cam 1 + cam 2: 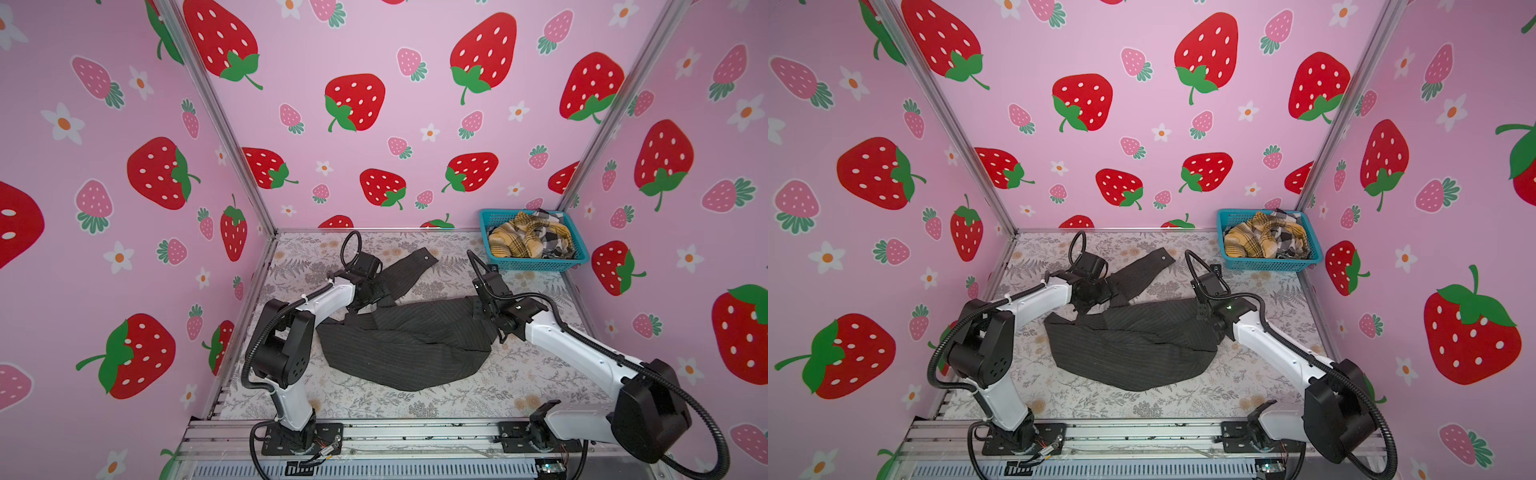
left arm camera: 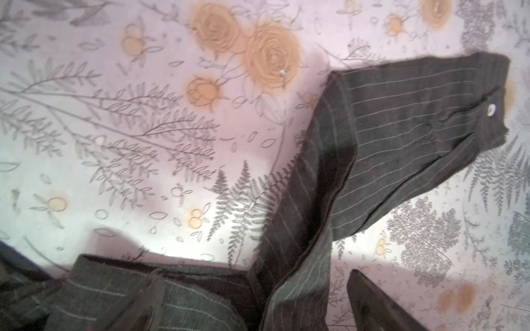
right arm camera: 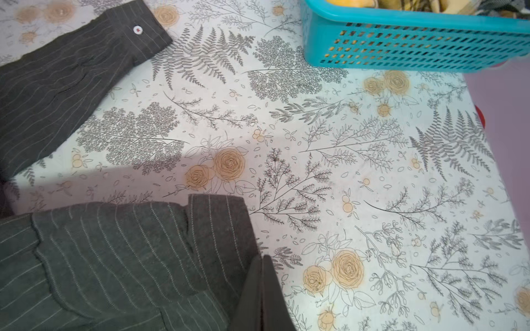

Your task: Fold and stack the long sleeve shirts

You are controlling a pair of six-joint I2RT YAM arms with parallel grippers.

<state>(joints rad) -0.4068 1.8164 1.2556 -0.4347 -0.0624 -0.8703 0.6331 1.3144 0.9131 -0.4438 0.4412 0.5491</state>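
Charcoal pinstripe shirt [image 1: 407, 345] bunched mid-tabletop [image 1: 478, 395], sleeve [image 1: 409, 266] splayed toward back. Step looks like flattening, no fold yet. Left pincer [image 1: 372, 293] wide open, empty, over sleeve root. Right pincer [image 3: 262, 283] closed at shirt edge, cloth pinch unclear. Next: grab sleeve, fold inward. Plaid and check shirts [image 1: 528, 243] in basket [image 1: 536, 262].

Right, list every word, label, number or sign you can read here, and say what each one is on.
There is no readable text in any view.
The cuff button on the pinstriped shirt has a red mark that is too small to read.
The basket is plain plastic with no lettering.
The strawberry walls carry only pictures, no words.
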